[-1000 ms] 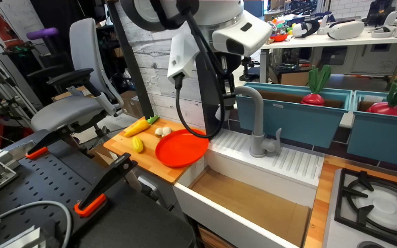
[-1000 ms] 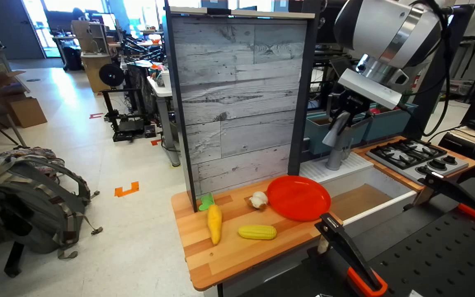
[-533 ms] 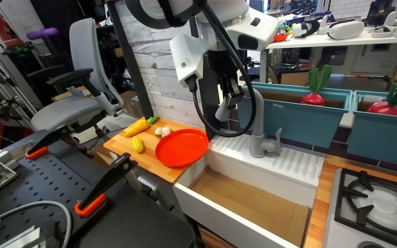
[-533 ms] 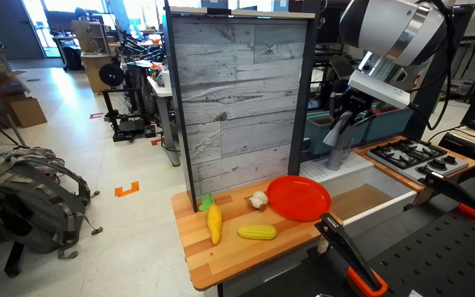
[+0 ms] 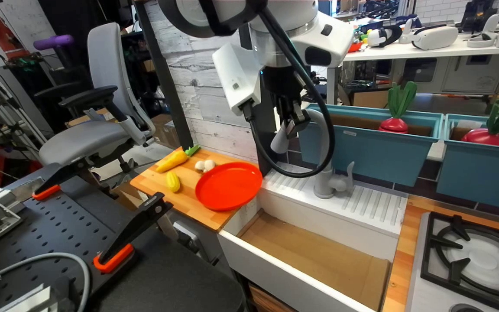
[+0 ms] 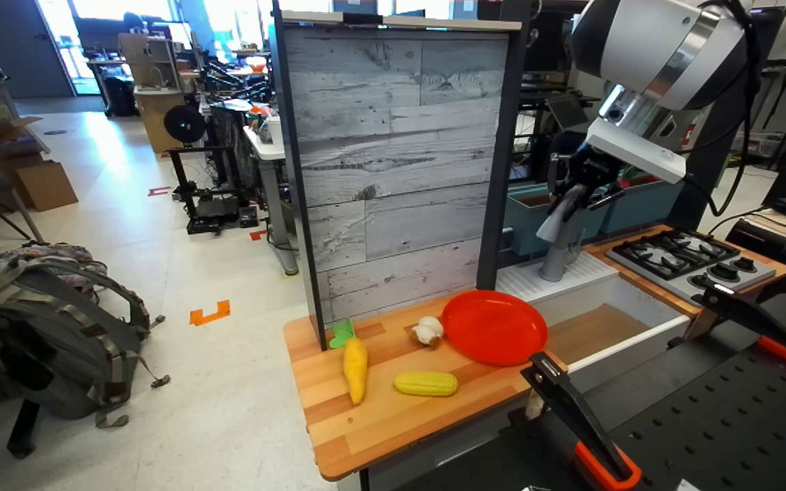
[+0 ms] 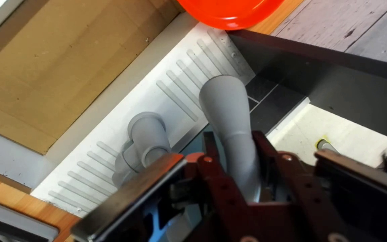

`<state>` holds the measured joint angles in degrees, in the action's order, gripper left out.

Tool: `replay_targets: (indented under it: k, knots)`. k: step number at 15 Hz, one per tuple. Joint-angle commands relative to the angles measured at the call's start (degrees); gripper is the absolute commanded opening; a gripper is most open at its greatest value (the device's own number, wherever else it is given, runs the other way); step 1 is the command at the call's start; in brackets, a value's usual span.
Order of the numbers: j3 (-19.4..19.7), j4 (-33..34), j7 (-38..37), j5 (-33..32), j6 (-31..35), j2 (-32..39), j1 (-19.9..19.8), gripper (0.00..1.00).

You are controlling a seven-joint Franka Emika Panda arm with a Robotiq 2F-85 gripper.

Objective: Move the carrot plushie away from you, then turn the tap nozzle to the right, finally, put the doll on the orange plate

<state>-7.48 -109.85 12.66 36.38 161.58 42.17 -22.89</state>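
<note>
The carrot plushie, yellow-orange with a green top, lies on the wooden counter in both exterior views. The grey tap nozzle hangs from its arched spout over the white ledge; it also shows in an exterior view and in the wrist view. My gripper is closed with its fingers on either side of the spout behind the nozzle. A gap shows at the left finger; the right one is close to or touching the spout. The orange plate lies on the counter's sink-side edge. No doll is in view.
Yellow corn and a white mushroom-like toy lie near the plate. A sink with a cardboard floor is below the tap. Teal planters stand behind it. A stove and a grey wooden panel flank the area.
My gripper has only turned nearly in place and sits around the spout. The nozzle has shifted at most very slightly. The plushie, corn and plate have not moved.
</note>
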Motion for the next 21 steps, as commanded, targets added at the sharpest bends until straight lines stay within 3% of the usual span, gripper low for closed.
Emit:
replay_targets:
  k: [1, 4, 5, 7, 12, 17, 21]
  knots:
    - [1.45, -3.67, 2.52, -0.80, 1.67, -1.89, -4.59, 0.08]
    - [0.00, -3.95, 3.39, 0.56, 1.02, -2.46, -6.50, 0.08]
    - [-0.24, -3.97, 3.20, 1.03, 0.83, -2.52, -6.64, 0.56]
    - [-0.36, -4.11, 2.56, 1.74, 1.21, -2.44, -6.39, 0.63]
    - [-0.76, -4.34, 1.71, 3.16, 1.19, -2.87, -6.41, 0.99]
    - [-1.87, -4.29, 1.32, 6.15, 0.84, -3.11, -6.95, 1.00]
    - [-3.83, -4.11, 1.41, 14.20, 0.08, -3.74, -7.33, 1.00]
